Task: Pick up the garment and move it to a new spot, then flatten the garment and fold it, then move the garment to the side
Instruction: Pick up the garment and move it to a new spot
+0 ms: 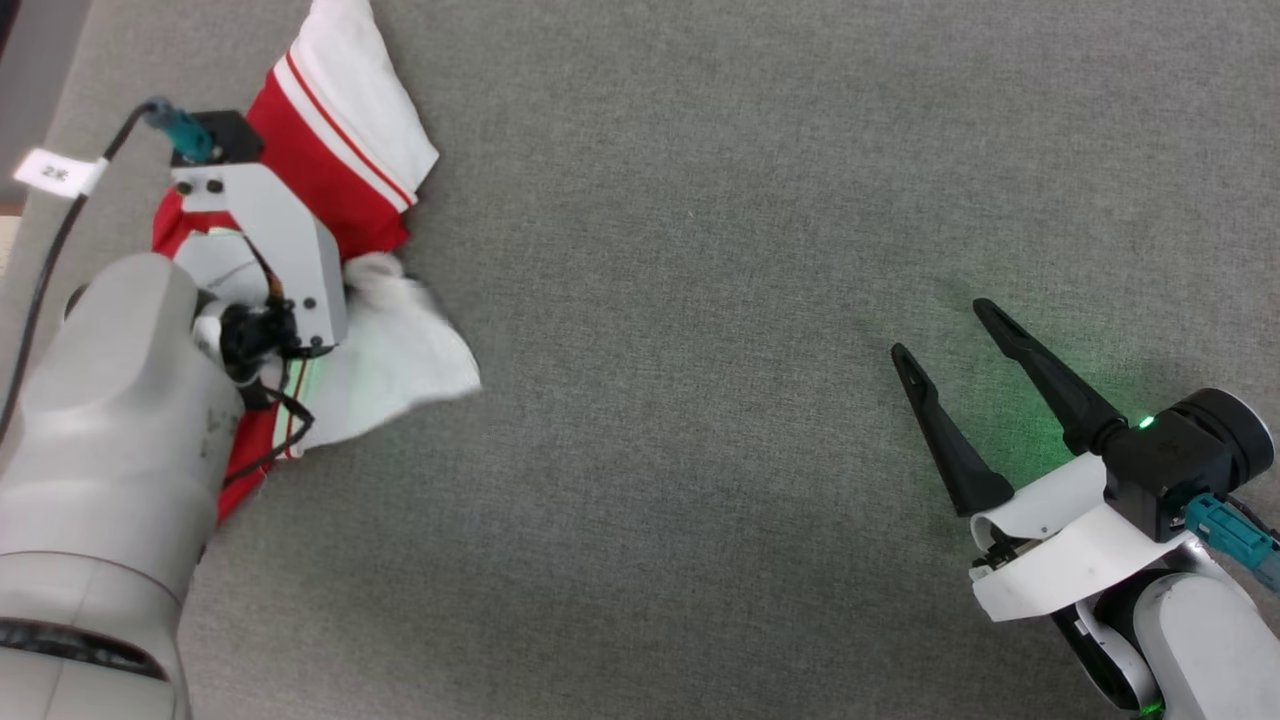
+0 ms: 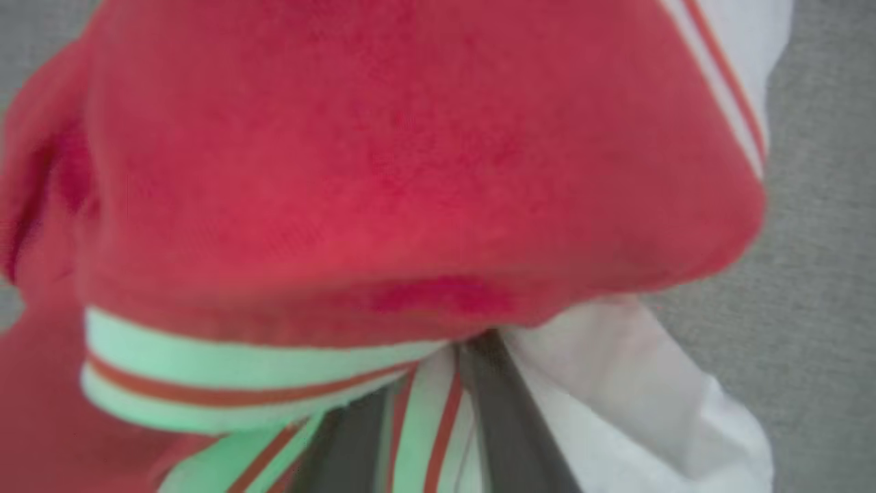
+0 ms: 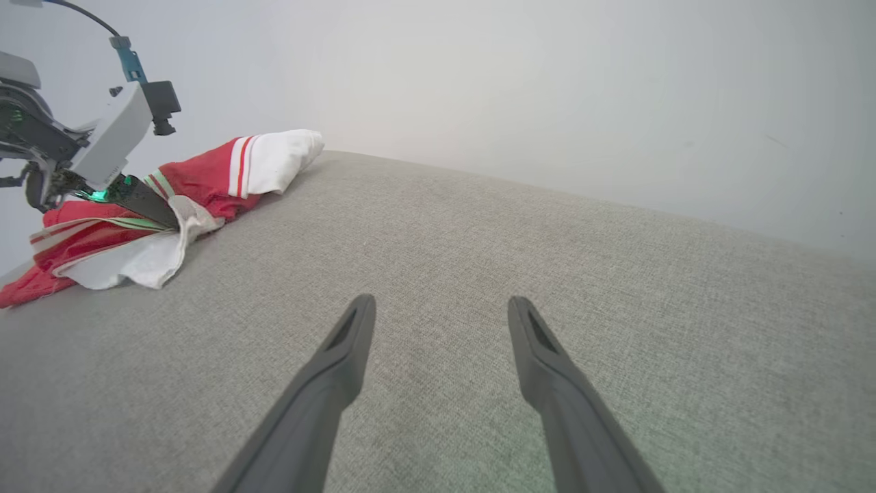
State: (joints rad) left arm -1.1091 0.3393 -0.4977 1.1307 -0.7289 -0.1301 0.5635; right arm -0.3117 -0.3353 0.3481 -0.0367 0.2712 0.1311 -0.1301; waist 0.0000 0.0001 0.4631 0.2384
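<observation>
The garment [image 1: 330,150], red with white sleeves and red-and-white striped trim, lies bunched at the far left of the grey fabric surface [image 1: 700,300]. My left arm reaches down into it, its pale wrist housing [image 1: 270,240] over the heap. In the left wrist view the left gripper [image 2: 438,370] has its two dark fingers [image 2: 506,424] pushed under a red fold of the garment [image 2: 410,171], with striped trim between them and the tips hidden. The right gripper [image 1: 942,328] rests open at the lower right, far from the garment [image 3: 205,178], nothing between its fingers [image 3: 328,383].
The grey surface stretches wide between the two arms. A pale wall [image 3: 547,82] rises behind its far edge. A black cable with a white tag [image 1: 55,172] runs to the left wrist near the surface's left edge.
</observation>
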